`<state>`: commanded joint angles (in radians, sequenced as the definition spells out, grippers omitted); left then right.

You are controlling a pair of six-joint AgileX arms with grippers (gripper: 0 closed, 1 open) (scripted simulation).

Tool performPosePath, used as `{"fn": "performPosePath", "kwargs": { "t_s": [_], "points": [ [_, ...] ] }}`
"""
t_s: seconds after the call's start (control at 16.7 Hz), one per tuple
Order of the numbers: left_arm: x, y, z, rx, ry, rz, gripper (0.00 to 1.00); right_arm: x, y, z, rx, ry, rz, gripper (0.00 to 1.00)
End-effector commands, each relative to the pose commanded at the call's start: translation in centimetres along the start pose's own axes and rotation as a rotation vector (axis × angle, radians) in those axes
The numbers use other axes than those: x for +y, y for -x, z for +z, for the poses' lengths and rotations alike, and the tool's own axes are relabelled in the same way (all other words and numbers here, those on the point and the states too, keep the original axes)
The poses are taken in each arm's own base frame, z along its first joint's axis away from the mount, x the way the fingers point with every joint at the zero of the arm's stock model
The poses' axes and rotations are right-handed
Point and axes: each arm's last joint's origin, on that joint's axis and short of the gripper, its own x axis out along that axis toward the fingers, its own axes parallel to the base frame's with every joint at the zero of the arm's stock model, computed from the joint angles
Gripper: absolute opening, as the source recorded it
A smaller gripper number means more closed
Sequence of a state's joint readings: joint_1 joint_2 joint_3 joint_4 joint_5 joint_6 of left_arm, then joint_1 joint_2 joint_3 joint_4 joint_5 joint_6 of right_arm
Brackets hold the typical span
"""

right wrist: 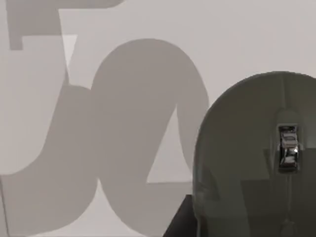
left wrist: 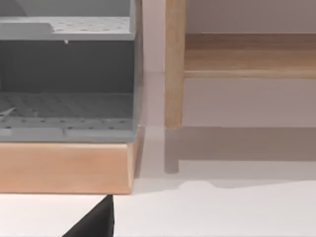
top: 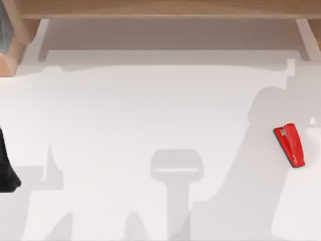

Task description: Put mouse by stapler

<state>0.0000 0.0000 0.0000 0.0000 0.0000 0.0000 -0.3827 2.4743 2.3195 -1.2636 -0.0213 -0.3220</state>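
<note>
One red stapler [top: 290, 144] lying at right edge of top view on white tabletop [top: 150, 110]. Grey mouse [right wrist: 256, 158] close under right wrist camera, not yet beside stapler. Claw state: right claw holding mouse.

A rounded grey computer mouse with a shiny silvery scroll wheel [right wrist: 256, 158] is held by the right gripper above the pale white table surface [right wrist: 237, 34], seen from close above. The scroll wheel [right wrist: 288, 148] lies along the seam between its two buttons. A dark black wedge [right wrist: 178, 219] touches the picture's edge just beside the mouse's rim; what it belongs to cannot be told. Broad grey shadows [right wrist: 133, 123] with curved outlines spread across the table beside the mouse.
</note>
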Motion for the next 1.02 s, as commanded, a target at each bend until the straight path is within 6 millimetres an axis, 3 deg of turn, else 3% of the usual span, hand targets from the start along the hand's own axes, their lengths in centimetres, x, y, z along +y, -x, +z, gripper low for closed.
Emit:
{"fn": "performPosePath", "kwargs": {
  "t_s": [0.18, 0.36, 0.54, 0.78, 1.02],
  "points": [
    [0.0, 0.0, 0.0, 0.000, 0.000, 0.000, 1.00, 1.3, 4.4, -0.6, -0.068, -0.003, -0.023, 0.00],
    [0.0, 0.0, 0.0, 0.000, 0.000, 0.000, 1.00, 3.9, 8.6, -1.5, -0.140, 0.005, -0.033, 0.00],
    [0.0, 0.0, 0.0, 0.000, 0.000, 0.000, 1.00, 6.8, 11.7, -3.2, -0.178, 0.014, -0.025, 0.00],
    [0.0, 0.0, 0.0, 0.000, 0.000, 0.000, 1.00, 10.5, 13.5, -6.2, -0.175, 0.023, 0.001, 0.00],
    [0.0, 0.0, 0.0, 0.000, 0.000, 0.000, 1.00, 13.3, 12.7, -9.1, -0.126, 0.027, 0.028, 0.00]
  ]
}}
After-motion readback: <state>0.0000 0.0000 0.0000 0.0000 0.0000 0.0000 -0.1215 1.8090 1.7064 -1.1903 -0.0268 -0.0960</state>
